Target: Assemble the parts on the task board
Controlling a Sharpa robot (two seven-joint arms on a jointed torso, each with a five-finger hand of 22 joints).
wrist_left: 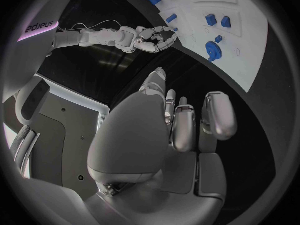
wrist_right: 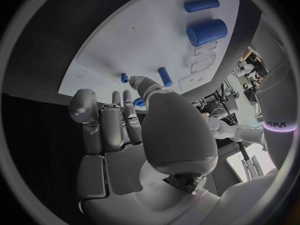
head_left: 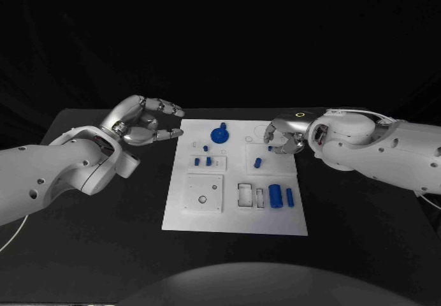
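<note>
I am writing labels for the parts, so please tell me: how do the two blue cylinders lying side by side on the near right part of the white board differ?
The thick blue cylinder is much wider than the thin blue cylinder, which looks like a slim rod. The thick one lies nearer the board's middle, beside a clear rectangular recess; the thin one lies nearer the right edge of the task board. Both are blue, lie flat, parallel, and apart, and neither hand touches them.

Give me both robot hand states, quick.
Left robot hand: holds nothing, fingers curled, beside the white board.
Right robot hand: over the board's far right corner; cannot tell if it holds anything.
</note>
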